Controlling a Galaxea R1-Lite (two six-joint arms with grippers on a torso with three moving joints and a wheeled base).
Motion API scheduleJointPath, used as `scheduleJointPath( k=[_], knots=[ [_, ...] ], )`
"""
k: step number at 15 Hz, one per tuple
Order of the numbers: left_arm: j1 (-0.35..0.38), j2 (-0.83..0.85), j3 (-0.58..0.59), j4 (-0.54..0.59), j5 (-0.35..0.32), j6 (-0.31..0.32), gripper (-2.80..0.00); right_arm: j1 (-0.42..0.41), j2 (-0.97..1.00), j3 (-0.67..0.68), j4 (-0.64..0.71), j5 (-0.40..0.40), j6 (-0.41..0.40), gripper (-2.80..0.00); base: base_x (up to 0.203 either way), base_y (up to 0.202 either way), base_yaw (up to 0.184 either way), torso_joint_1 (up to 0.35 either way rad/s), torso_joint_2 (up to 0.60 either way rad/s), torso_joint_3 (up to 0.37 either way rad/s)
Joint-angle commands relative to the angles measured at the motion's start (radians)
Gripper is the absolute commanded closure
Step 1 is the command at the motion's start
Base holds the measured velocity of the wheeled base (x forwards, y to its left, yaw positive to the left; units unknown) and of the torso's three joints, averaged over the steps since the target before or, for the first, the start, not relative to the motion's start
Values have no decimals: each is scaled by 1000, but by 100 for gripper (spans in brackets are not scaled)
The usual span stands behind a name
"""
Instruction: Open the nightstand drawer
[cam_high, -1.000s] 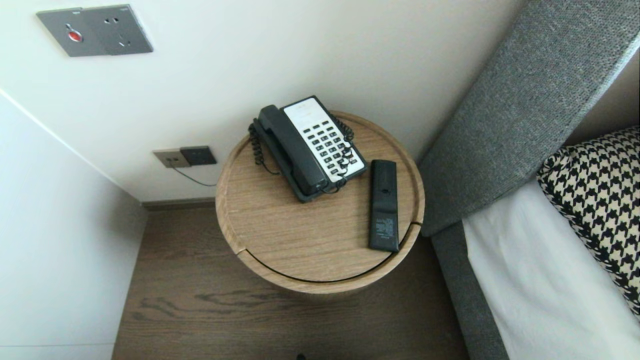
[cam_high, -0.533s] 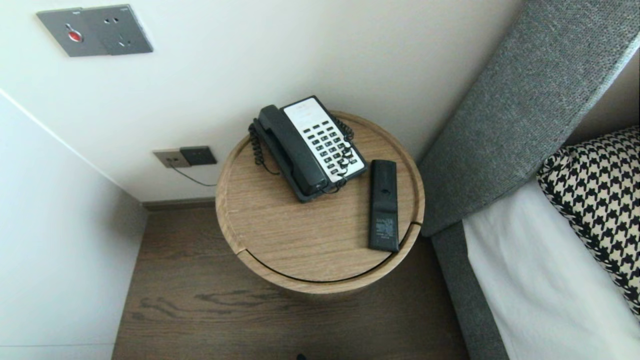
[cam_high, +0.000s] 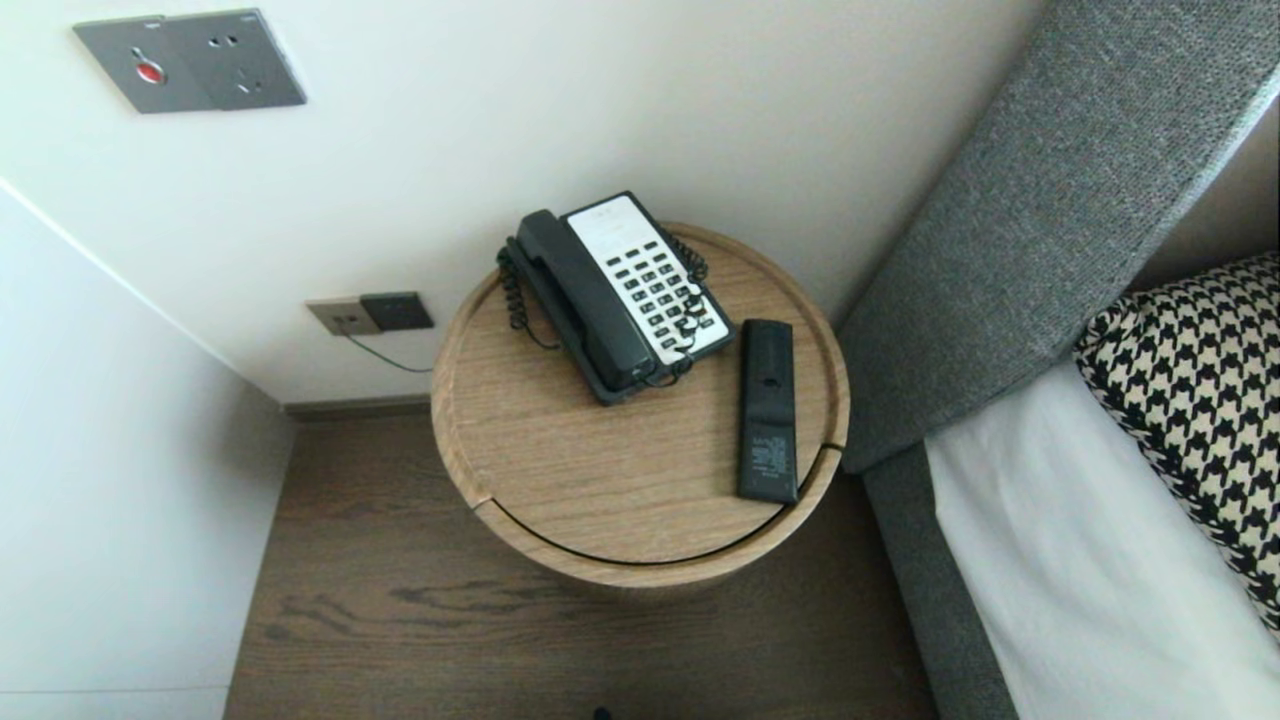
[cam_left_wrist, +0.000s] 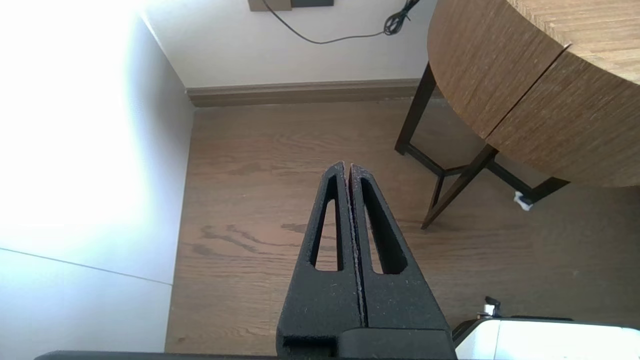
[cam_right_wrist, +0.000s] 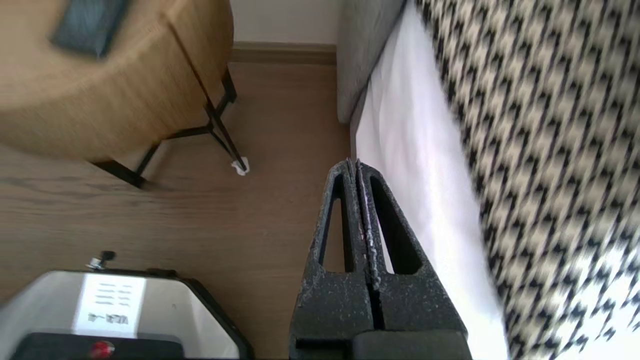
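- Wooden round counter (cam_high: 640, 575), raised rim; the black remote (cam_high: 768, 410) lies by its right edge, just beside the telephone (cam_high: 620, 290).
- I can't read the remote's small print.
- My right hand (cam_right_wrist: 354, 162), closed and empty, hangs over the floor (cam_right_wrist: 280, 125) beside the bed (cam_right_wrist: 415, 150).
- My left hand (cam_left_wrist: 348, 167), closed and empty, hangs over open floor left of the counter.

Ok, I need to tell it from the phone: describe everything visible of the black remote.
The black remote is a slim, matte, plastic-looking bar lying flat, apparently back up, with a small round mark midway and a printed label at its near end. It rests near the right rim of the round wooden table, close beside the telephone.
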Motion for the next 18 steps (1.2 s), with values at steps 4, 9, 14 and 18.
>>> scheduleJointPath(
  k=[4, 9, 14, 18],
  knots=[
    [0, 0, 0, 0, 0, 0, 0, 21, 583, -329, -8, -2, 90, 0, 0, 0, 0, 0, 0, 0],
    [-1, 0, 0, 0, 0, 0, 0, 138, 896, -591, 139, -25, 308, 0, 0, 0, 0, 0, 0, 0],
    [-1, 0, 0, 0, 0, 0, 0, 326, 1109, -829, 308, -198, 553, 0, 0, 0, 0, 0, 0, 0],
    [-1, 0, 0, 0, 0, 0, 0, 446, 1132, -858, 323, -190, 560, 0, 0, 0, 0, 0, 0, 0]
  ],
)
